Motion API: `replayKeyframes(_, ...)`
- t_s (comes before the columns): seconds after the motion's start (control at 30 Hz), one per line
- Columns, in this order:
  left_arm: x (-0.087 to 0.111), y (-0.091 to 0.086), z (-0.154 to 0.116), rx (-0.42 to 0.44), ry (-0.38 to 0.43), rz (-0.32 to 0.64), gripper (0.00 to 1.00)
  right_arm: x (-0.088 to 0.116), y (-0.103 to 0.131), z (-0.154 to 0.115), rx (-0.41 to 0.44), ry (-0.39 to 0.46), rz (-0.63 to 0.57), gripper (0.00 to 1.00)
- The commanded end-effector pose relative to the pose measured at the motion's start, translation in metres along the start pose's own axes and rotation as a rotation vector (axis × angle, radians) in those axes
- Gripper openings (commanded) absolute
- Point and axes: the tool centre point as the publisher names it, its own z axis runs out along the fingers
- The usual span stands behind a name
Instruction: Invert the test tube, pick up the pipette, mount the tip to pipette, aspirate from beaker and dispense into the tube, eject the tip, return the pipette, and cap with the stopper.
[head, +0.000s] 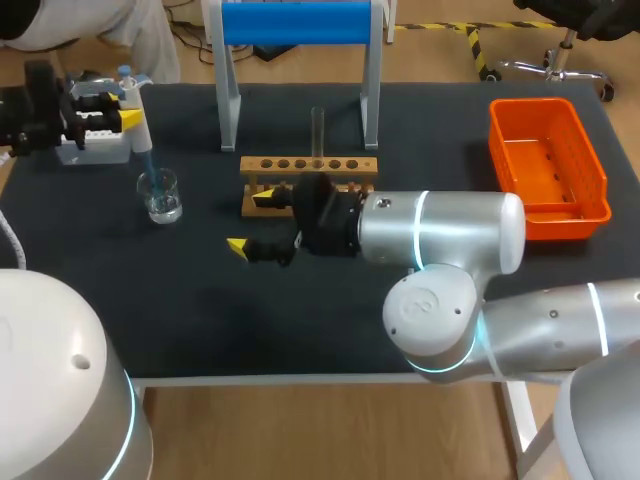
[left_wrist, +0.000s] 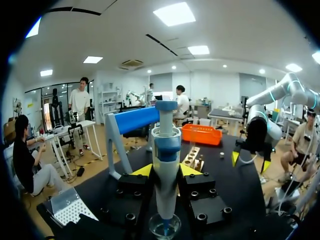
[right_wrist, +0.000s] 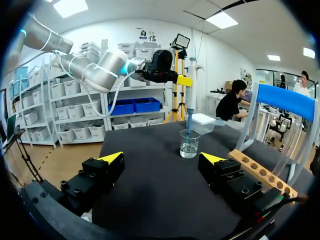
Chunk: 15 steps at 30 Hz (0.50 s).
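My left gripper (head: 125, 108) is shut on the white and blue pipette (head: 136, 120), held upright at the table's far left. The pipette's blue tip (head: 152, 170) dips into the glass beaker (head: 160, 195). In the left wrist view the pipette (left_wrist: 165, 160) stands between the yellow fingertips, with the beaker (left_wrist: 165, 226) under it. A clear test tube (head: 318, 128) stands upright in the wooden rack (head: 308, 166). My right gripper (head: 252, 222) is open and holds nothing, just in front of the rack's left end. From the right wrist the beaker (right_wrist: 190, 144) and pipette (right_wrist: 191, 85) are ahead of that gripper (right_wrist: 162, 158).
An orange basket (head: 548, 165) sits at the far right. A stand with a blue top bar (head: 298, 22) rises behind the rack. A tip box (left_wrist: 70, 210) lies by the left gripper, near the table's left edge.
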Motion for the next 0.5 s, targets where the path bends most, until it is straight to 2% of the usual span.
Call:
replayKeyframes(0.03,0.001,-0.001,0.000,-0.001,-0.002,0.000,0.00,-0.001,0.000,-0.001,0.001,0.003,0.001,1.00)
replayKeyframes(0.33,0.001,-0.001,0.000,-0.001,-0.002,0.000,0.00,-0.001,0.000,-0.001,0.001,0.003,0.001,1.00)
replayKeyframes(0.5,0.001,-0.001,0.000,-0.001,-0.002,0.000,0.00,0.003,0.015,-0.019,0.007,0.015,0.012,1.00)
